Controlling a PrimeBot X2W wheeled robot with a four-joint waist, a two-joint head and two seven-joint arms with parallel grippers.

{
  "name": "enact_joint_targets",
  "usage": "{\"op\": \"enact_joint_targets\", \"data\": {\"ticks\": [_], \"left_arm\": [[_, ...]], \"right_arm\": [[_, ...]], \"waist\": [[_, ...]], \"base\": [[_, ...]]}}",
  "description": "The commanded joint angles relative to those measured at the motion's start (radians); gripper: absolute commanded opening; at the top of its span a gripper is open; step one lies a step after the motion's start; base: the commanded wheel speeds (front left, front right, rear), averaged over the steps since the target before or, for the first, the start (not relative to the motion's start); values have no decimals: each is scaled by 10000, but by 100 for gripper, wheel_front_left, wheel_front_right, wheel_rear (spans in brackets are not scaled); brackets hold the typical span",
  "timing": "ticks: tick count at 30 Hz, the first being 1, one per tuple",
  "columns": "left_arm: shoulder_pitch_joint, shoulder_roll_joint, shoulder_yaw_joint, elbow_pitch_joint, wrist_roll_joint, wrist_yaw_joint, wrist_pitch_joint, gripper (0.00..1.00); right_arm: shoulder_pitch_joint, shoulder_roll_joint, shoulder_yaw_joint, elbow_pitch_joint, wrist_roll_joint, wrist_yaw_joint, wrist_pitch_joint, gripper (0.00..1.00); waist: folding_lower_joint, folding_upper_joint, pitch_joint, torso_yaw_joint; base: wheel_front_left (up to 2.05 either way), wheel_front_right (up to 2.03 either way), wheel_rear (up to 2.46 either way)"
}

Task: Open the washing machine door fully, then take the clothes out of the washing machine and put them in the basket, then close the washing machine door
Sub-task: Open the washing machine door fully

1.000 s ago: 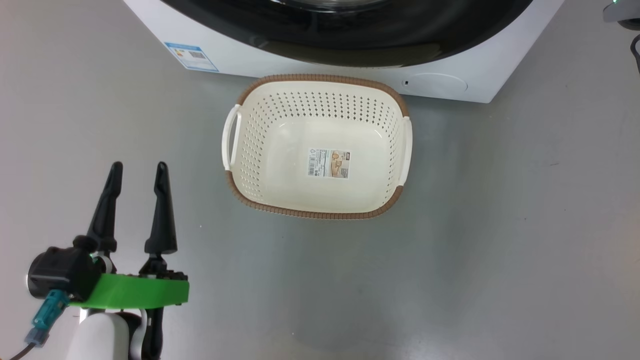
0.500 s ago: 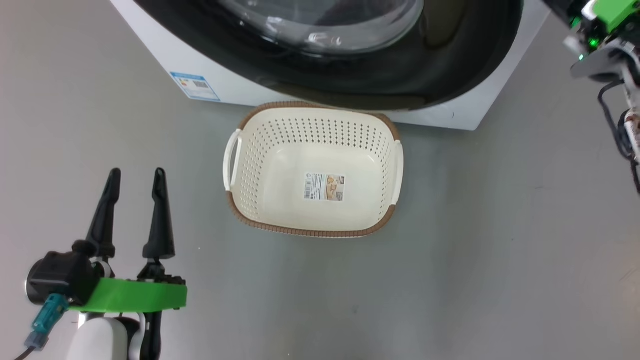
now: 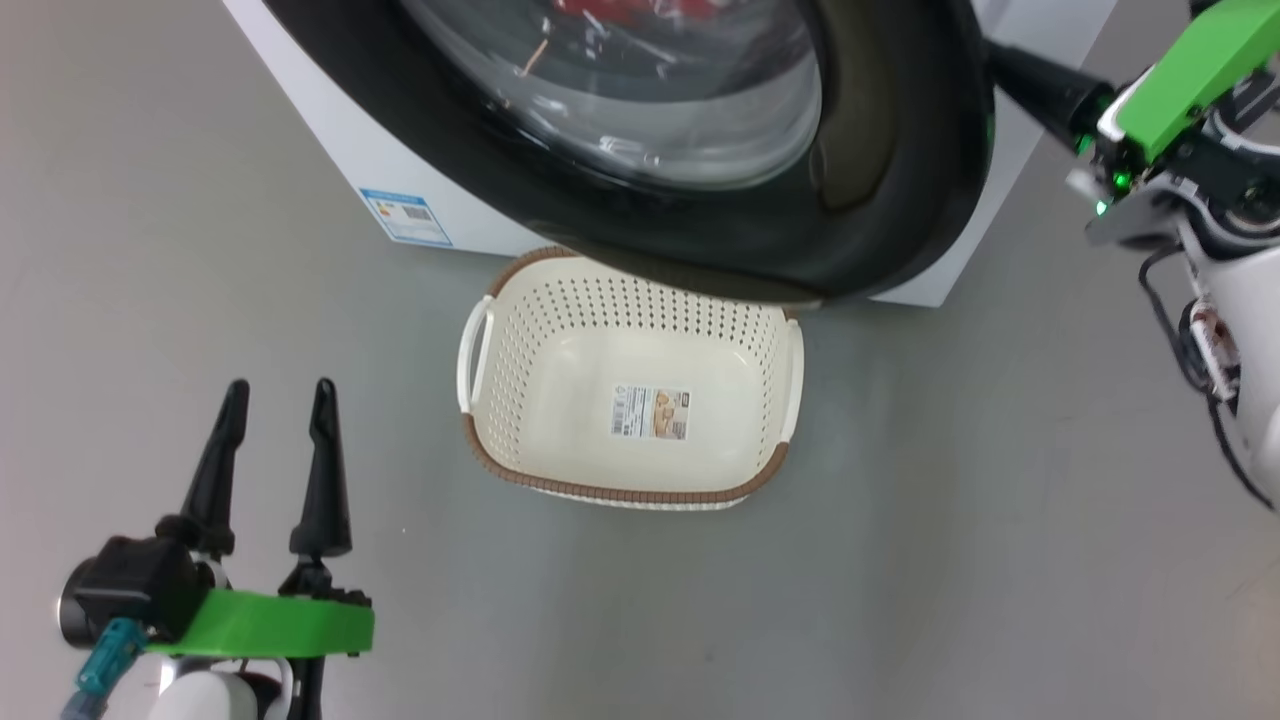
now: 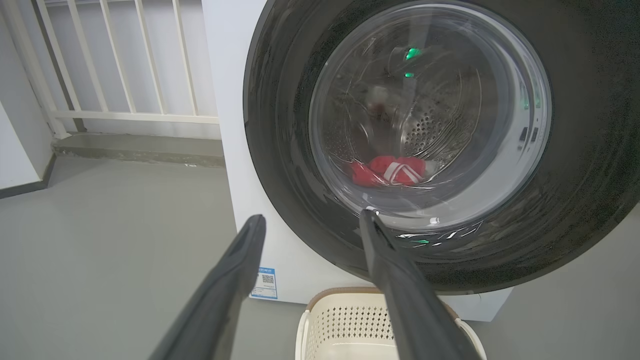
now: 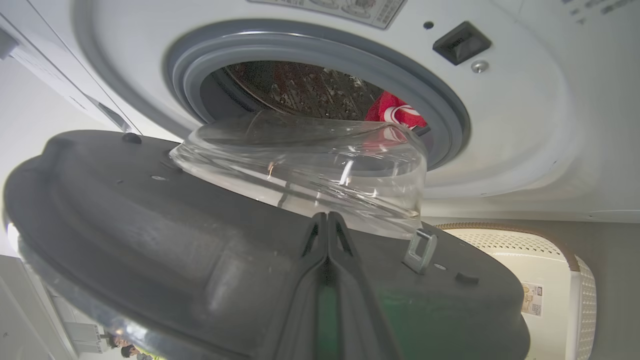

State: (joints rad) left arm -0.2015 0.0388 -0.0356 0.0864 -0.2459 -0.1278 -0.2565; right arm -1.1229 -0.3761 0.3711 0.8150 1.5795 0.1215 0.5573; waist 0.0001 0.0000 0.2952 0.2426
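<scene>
The washing machine door [image 3: 900, 200], a glossy black rim around a clear bulging glass bowl, stands ajar above the basket [image 3: 600, 492]'s far edge. The right gripper [image 5: 327, 220], fingers pressed together, lies against its grey inner face. The left gripper [image 3: 280, 392] is spread and empty.

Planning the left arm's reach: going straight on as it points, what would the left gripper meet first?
Most likely the wide glossy black rim of the large round washing machine door, below its glass; depth is unclear.
</scene>
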Motion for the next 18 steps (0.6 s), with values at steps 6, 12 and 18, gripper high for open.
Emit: {"op": "enact_joint_targets", "data": {"ticks": [6,12,18], "left_arm": [[342,390,325,-155,142,-29,-53,100],[520,452,373,-184,153,-29,-53,100],[618,446,421,-206,156,-29,-53,100]], "right_arm": [[1015,385,11,-725,392,92,338,0],[1488,403,-101,-1055,534,92,415,0],[1976,456,-90,-1400,623,92,683,0]], "waist": [[-1,0,-616,86],[-1,0,-835,141],[-1,0,-978,260]], "base": [[0,0,0],[0,0,0],[0,0,0]]}}
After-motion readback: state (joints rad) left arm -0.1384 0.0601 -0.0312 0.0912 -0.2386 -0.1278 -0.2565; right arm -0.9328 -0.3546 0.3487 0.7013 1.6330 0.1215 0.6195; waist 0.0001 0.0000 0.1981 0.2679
